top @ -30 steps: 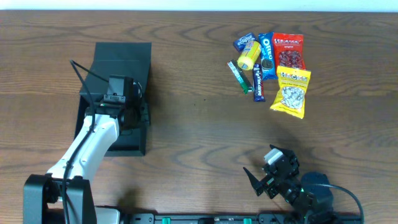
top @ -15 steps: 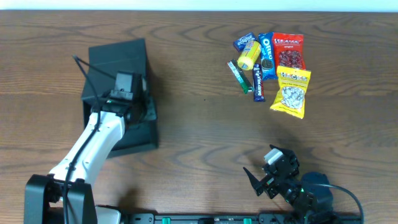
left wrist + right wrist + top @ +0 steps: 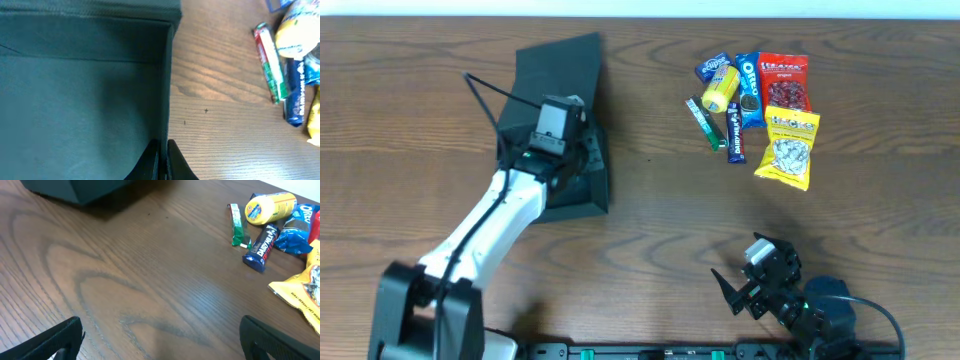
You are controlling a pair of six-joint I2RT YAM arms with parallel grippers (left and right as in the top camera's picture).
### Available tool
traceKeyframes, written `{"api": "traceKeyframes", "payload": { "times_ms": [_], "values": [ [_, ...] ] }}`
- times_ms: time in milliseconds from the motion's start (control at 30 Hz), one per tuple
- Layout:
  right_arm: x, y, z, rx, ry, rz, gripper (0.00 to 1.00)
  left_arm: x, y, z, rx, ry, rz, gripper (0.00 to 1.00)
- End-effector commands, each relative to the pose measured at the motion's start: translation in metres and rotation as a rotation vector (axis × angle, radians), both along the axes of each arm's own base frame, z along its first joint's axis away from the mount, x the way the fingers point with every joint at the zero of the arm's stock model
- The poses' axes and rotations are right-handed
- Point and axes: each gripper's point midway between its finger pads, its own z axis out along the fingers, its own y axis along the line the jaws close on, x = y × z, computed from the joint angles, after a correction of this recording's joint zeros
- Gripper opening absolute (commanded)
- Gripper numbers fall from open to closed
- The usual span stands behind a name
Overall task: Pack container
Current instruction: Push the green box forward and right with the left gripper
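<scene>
The container [image 3: 560, 70] sits on the left half of the table [image 3: 650, 220], towards the far edge, turned only slightly, so that its right side faces the snacks [image 3: 760, 100], which lie well apart from it on the right. The left gripper [image 3: 163, 160] is closed narrowly on the box's right wall, one finger inside and one outside. That grip looks meant for sliding or turning the whole box across the wood, probably to bring it nearer the snacks. The right gripper [image 3: 740, 272] rests low near the front edge, fingers spread wide and holding nothing, likely waiting until the box is in reach. The box is matte dark teal-black card, roughly square, its flap lid [image 3: 552, 52] thrown back towards the far edge, and what shows of the inside is bare
</scene>
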Motion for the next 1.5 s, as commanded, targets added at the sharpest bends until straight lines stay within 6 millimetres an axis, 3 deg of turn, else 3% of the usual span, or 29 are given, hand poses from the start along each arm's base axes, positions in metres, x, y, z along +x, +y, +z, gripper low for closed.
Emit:
{"api": "traceKeyframes", "payload": {
  "times_ms": [0, 267, 400, 567, 833, 1000, 1033, 1067, 1100, 1133, 1233, 1333, 1467],
  "values": [
    [-0.001, 0.001, -0.001, -0.008, -0.009, 0.013, 0.99, 0.011, -0.020, 0.000, -0.045, 0.019, -0.002, 0.06],
    [-0.001, 0.001, -0.001, -0.008, -0.009, 0.014, 0.99, 0.040, -0.075, 0.013, -0.047, -0.005, -0.099, 0.06],
    [-0.001, 0.001, -0.001, -0.008, -0.009, 0.013, 0.99, 0.044, -0.098, 0.005, -0.021, 0.007, -0.167, 0.06],
    [-0.001, 0.001, -0.001, -0.008, -0.009, 0.014, 0.99, 0.046, -0.117, -0.004, -0.016, 0.023, -0.203, 0.06],
    [-0.001, 0.001, -0.001, -0.008, -0.009, 0.014, 0.99, 0.043, -0.148, 0.007, -0.062, 0.001, -0.268, 0.06],
    [-0.001, 0.001, -0.001, -0.008, -0.009, 0.014, 0.99, 0.038, -0.153, 0.006, -0.058, 0.009, -0.282, 0.06],
    [-0.001, 0.001, -0.001, -0.008, -0.009, 0.014, 0.99, 0.037, -0.153, 0.006, -0.056, 0.011, -0.282, 0.08],
    [-0.001, 0.001, -0.001, -0.008, -0.009, 0.013, 0.99, 0.037, -0.152, 0.006, -0.056, 0.013, -0.282, 0.35],
    [-0.001, 0.001, -0.001, -0.008, -0.009, 0.014, 0.99, 0.037, -0.152, 0.006, -0.056, 0.013, -0.280, 0.74],
    [-0.001, 0.001, -0.001, -0.008, -0.009, 0.014, 0.99, 0.038, -0.151, 0.006, -0.056, 0.013, -0.279, 0.98],
    [-0.001, 0.001, -0.001, -0.008, -0.009, 0.014, 0.99, 0.040, -0.147, 0.010, -0.058, 0.006, -0.270, 0.95],
    [-0.001, 0.001, -0.001, -0.008, -0.009, 0.014, 0.99, 0.047, -0.140, 0.029, -0.051, -0.039, -0.270, 0.95],
    [-0.001, 0.001, -0.001, -0.008, -0.009, 0.013, 0.99, 0.058, -0.105, 0.064, 0.086, -0.127, -0.178, 0.95]
  ]
}}
